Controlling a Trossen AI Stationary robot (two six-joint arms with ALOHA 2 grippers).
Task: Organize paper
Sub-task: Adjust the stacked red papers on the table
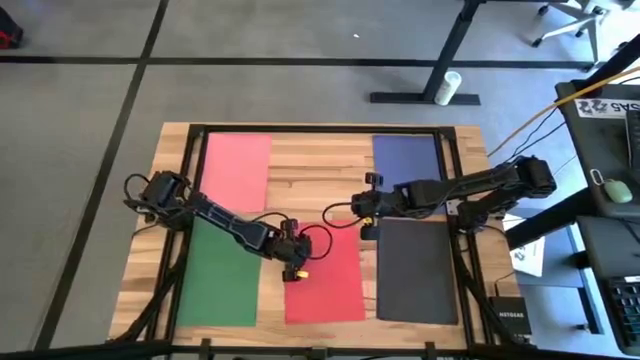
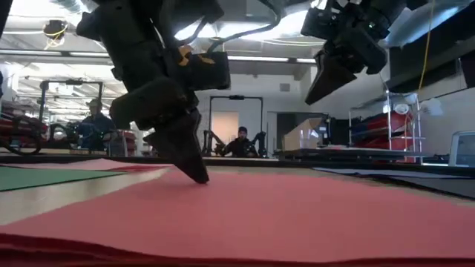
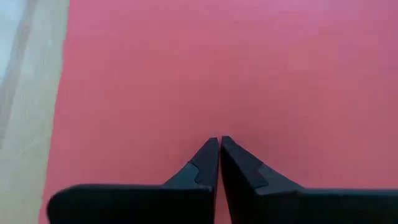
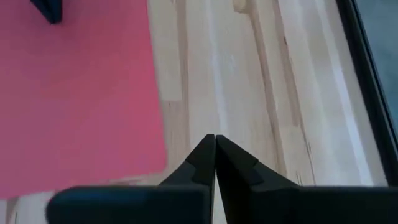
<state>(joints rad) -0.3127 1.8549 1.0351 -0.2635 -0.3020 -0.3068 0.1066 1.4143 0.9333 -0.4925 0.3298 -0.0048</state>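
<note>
Wooden table [image 1: 310, 165] with grey office floor all around is what we're working on. Going left to right: the green sheet [image 1: 218, 275] sits near the front with the pink sheet [image 1: 238, 165] behind it, then the red sheet [image 1: 330, 280], then the black sheet [image 1: 415, 270] with the navy sheet [image 1: 407, 155] behind.

Our left gripper [image 1: 292, 262] has its fingers pinched together, tip pressed on the red sheet's left part. The right gripper [image 1: 366, 215] is also closed on nothing, hovering over bare wood between red and black.

Biggest risk we see: dragging red with one fingertip could buckle it or slip, or slide it over the green.

No containers or trays that we can see.
</note>
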